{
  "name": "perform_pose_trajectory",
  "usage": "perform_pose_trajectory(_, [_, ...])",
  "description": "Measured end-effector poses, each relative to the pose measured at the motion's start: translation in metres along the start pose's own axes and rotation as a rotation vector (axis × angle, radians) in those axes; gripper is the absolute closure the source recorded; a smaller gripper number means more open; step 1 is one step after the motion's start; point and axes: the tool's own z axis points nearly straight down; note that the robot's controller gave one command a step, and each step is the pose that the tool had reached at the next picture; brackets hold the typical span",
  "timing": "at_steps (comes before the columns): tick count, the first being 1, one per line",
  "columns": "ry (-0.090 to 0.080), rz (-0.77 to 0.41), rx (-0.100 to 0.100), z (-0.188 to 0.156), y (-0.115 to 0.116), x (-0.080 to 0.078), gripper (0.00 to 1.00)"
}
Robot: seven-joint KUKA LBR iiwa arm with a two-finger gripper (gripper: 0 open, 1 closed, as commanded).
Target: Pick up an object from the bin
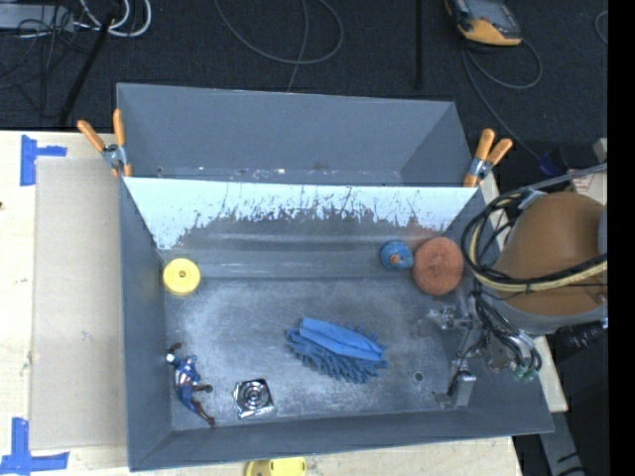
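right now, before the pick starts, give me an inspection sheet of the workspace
surface: grey metal bin, floor scuffed
job's things: yellow disc left; blue ball beside rust-red ball back right; blue bristly bundle centre; toy figure and silver metal piece front left
clutter: nothing seen
claw: claw front right, apart from every item
cables: loose cables on dark floor behind the bin
surroundings: orange and grey device on that floor

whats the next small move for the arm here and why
Probably slide the gripper left to above the blue fringed thing: the gripper is over bare floor at the right of the bin, and that thing lies close by, clear of the others.
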Motion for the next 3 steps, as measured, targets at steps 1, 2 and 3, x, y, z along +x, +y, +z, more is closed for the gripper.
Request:
perform_pose_trajectory(1, [-0.008, -0.004, 0.001, -0.004, 0.0, -0.002, 0.0])
perform_pose_trajectory(2, [-0.013, -0.015, 0.003, 0.037, 0.05, -0.029, 0.0])
perform_pose_trajectory(3, [-0.007, -0.038, -0.002, 0.058, 0.071, -0.029, 0.0])
